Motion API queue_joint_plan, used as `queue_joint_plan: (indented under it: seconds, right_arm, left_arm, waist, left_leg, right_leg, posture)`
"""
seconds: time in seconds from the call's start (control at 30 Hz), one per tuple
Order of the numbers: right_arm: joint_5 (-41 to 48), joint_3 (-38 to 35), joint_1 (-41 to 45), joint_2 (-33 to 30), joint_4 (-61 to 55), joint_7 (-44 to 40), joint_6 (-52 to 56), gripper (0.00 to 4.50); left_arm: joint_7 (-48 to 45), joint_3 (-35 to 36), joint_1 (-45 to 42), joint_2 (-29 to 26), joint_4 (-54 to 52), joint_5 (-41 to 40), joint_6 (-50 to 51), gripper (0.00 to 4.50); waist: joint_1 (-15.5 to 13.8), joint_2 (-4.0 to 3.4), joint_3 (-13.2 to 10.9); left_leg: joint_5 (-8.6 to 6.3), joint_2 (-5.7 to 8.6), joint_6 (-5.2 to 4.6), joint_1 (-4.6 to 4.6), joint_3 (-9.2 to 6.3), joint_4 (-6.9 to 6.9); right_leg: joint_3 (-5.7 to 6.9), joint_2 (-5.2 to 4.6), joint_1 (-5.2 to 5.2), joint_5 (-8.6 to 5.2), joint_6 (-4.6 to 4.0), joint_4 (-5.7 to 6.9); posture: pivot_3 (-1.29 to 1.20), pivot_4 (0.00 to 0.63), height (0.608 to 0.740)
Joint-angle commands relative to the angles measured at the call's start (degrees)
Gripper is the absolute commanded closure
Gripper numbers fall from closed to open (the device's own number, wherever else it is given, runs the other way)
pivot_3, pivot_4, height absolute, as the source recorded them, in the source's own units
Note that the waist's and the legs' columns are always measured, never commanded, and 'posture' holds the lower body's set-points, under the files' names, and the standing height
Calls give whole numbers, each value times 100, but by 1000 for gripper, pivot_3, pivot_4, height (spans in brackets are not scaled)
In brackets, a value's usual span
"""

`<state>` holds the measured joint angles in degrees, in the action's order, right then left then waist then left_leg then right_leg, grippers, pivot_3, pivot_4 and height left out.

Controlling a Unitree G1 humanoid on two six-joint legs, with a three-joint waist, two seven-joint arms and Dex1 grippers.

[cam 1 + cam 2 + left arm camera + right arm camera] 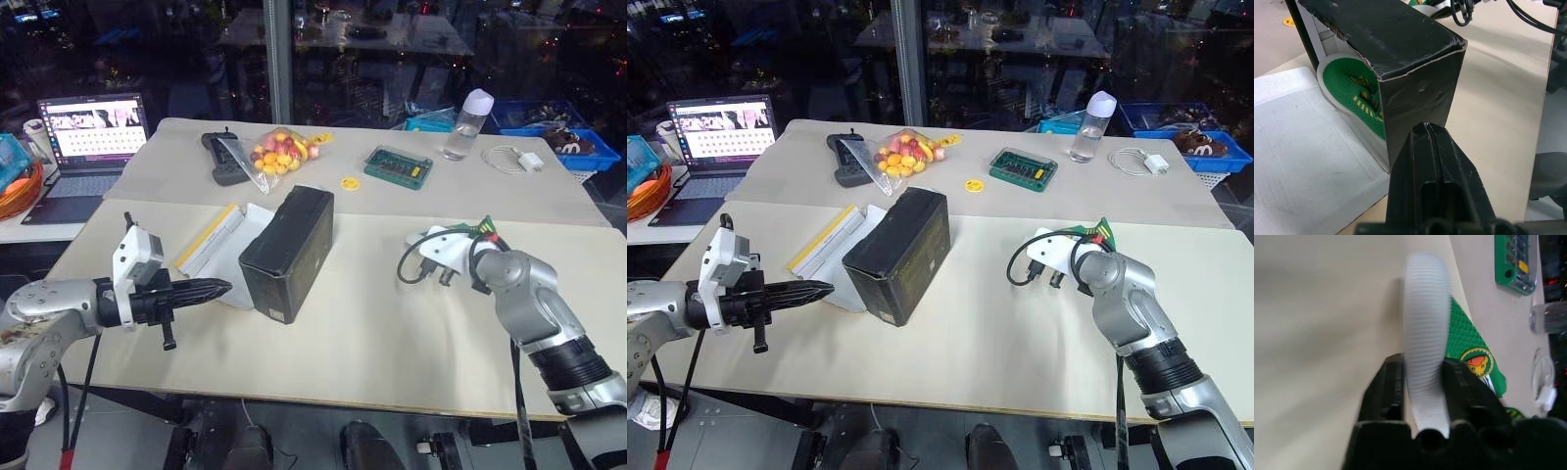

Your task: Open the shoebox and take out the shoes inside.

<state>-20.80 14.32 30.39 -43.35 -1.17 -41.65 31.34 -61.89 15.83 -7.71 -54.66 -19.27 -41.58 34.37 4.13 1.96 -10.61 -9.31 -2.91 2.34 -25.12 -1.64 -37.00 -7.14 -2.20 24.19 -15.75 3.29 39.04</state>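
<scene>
The shoebox (pixel 289 250) lies on its side at the table's middle, dark walls up, its opening facing left. Its lid (pixel 220 240) lies flat on the table beside it, white inside up, with a yellow edge. One green shoe (pixel 1352 83) with a white sole rests inside the box. My left gripper (pixel 216 287) is shut and empty, pointing at the box's near corner, just short of it. My right gripper (pixel 1422 364) hangs low over the table to the right, shut on the white sole of the other green shoe (pixel 1469 342).
On the far table half lie a green case (pixel 399 166), a bag of colourful fruit (pixel 279 149), a black controller (pixel 220 157), a yellow disc (pixel 350 182), a bottle (pixel 468 122) and a white charger (pixel 514 159). A laptop (pixel 93 137) stands far left.
</scene>
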Motion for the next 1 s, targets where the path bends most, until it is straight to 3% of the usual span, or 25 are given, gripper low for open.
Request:
queue_joint_plan:
  seconds: [0.03,0.33,0.47,0.6,0.7,0.8,1.0]
  right_arm:
    - [420,-382,81,-111,-583,-443,318,1249]
    - [2302,-1523,1123,-670,-1485,-1860,1501,1249]
    - [3245,-1934,2534,496,-1147,-1341,2307,1249]
    - [3496,-1364,2728,1860,-1045,-668,2606,1249]
    - [3356,-915,2708,2339,-848,-335,2474,1249]
    - [3251,-446,2650,2524,-641,-225,2272,1249]
    - [3156,156,2339,2202,-742,-324,2158,1249]
  left_arm:
    - [21,67,2,18,-84,10,-29,4500]
    - [25,15,-38,58,-48,45,-49,4500]
    - [31,-14,-67,92,-15,92,-72,4500]
    - [57,-46,-70,129,-16,124,-89,4500]
    - [62,-64,-89,140,11,144,-96,4500]
    - [70,-71,-97,149,15,156,-102,4500]
    - [77,-67,-81,166,-15,156,-117,4500]
  waist:
    - [1,-5,-3]
    - [-17,-7,-6]
    - [110,-13,-10]
    - [133,17,8]
    - [139,11,5]
    - [54,10,3]
    - [-21,10,3]
  left_leg:
    - [0,1,0,-2,1,0]
    - [0,-1,0,-7,-4,6]
    - [0,-2,-1,-1,-1,6]
    - [10,-8,-17,4,-23,17]
    - [10,-8,-17,-9,-27,18]
    - [11,0,-16,-29,-27,16]
    - [10,2,-16,-34,-27,17]
  right_leg:
    - [-2,0,3,0,0,0]
    - [6,0,4,-1,2,-2]
    - [-1,1,7,4,-4,0]
    - [20,12,1,9,-8,5]
    - [18,14,11,9,-10,6]
    - [22,4,19,25,-36,5]
    - [27,0,19,24,-36,-4]
  posture:
    - [0,150,697]
    - [0,150,697]
    - [0,150,697]
    - [0,150,697]
    - [0,150,697]
    - [0,150,697]
    - [0,150,697]
